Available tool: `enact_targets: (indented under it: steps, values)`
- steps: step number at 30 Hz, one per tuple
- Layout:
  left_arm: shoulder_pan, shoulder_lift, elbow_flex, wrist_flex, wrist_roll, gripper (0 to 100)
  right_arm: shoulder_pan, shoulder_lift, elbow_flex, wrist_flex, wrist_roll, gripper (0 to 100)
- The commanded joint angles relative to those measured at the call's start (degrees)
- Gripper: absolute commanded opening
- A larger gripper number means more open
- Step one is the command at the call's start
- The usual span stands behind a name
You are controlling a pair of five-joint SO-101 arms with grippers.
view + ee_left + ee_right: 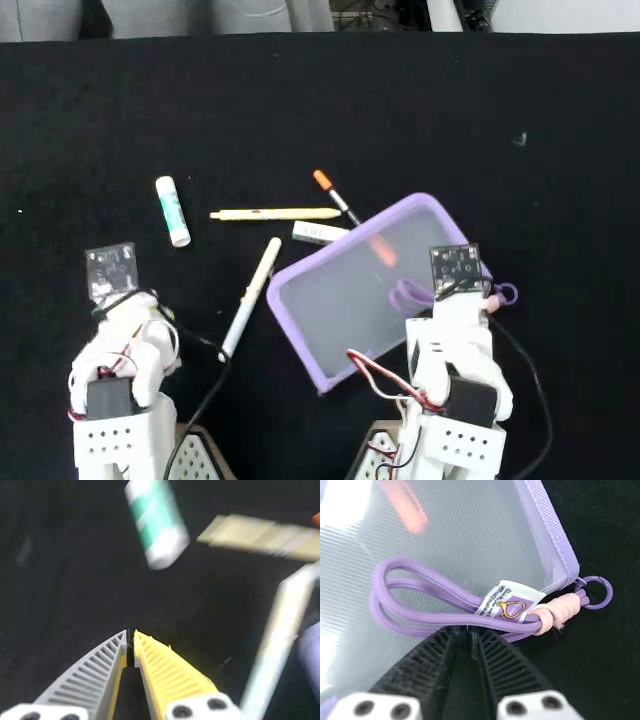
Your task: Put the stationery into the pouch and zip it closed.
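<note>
High view: black table (560, 150). A translucent plastic pouch with purple fabric trim (340, 300) lies tilted at centre-right. The right arm (455, 350) is over its near right corner. A purple cord loop (410, 294) lies on the pouch, and a purple ring (507, 293) sits just off that corner. An orange-capped pen (333, 193) points at the pouch's far edge. An orange shape (382, 250) shows through the plastic; cannot tell if it is part of that pen. A small white block (318, 232) sits just beside the far-left edge. A yellow pen (275, 213) lies crosswise beyond it, and a white glue stick with green label (172, 210) lies further left. A white-and-cream pen (250, 298) lies diagonal, just beside the pouch's left edge. The left arm (120, 350) is at near left, close to that pen's white near end.

Left wrist view: the left pincer (131, 647) has one grey and one yellow finger. The tips are pressed together with nothing between, over bare table. Ahead are the glue stick (156, 522), yellow pen (260, 535), white-and-cream pen (280, 630) and the pouch edge (312, 650).

Right wrist view: the black right pincer (470, 635) has its fingers closed together, tips right at the cord loop (420, 592). Cannot tell if they pinch it. The loop carries a white label tag (509, 602) and a pink wrap (560, 611) next to the ring (594, 592). The pouch (470, 530) lies under the loop, with the orange shape (405, 507) inside.
</note>
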Motion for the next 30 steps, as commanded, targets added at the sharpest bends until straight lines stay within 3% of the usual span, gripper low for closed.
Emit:
enact_targets:
  steps: [1,26,30]
  values:
    - [-0.7,0.4,0.6,0.4,-0.5,3,-0.1,-4.2,1.3,1.8,-0.2,3.1]
    - [-0.7,0.4,0.6,0.4,-0.5,3,-0.1,-4.2,1.3,1.8,0.0,3.1]
    - [1.1,0.4,0.6,0.4,-0.6,3,-0.2,-4.2,1.2,-4.7,1.9,3.2]
